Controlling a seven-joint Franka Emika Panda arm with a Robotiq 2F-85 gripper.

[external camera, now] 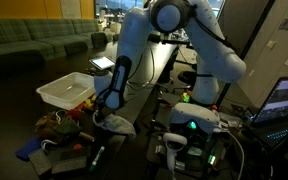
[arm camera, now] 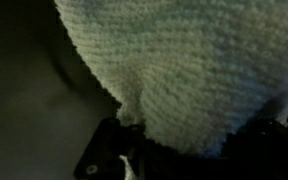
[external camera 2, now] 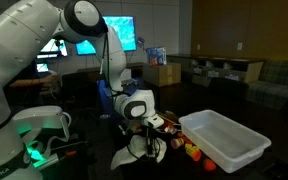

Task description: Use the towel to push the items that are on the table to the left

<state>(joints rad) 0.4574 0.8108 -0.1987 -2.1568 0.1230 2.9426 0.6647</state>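
Observation:
My gripper (external camera: 108,104) (external camera 2: 137,122) hangs low over the black table (external camera: 134,160), shut on the off-white towel (external camera: 116,125) (external camera 2: 132,154). The cloth droops from the jaws onto the tabletop. In the wrist view the towel (arm camera: 184,70) fills most of the picture, and my gripper (arm camera: 189,150) shows only as dark fingers (arm camera: 112,152) at the bottom edge. The items (external camera: 56,122) (external camera 2: 166,126) lie in a cluster right beside the towel: red, orange and dark pieces, a blue piece (external camera: 29,153) and a white marker (external camera: 96,155).
A shallow white tray (external camera: 67,90) (external camera 2: 227,140) stands just past the cluster. More orange and red pieces (external camera 2: 194,152) lie in front of the tray. A robot base with green lights (external camera: 192,125) (external camera 2: 34,130), cables and a laptop (external camera: 284,100) crowd the table's other side.

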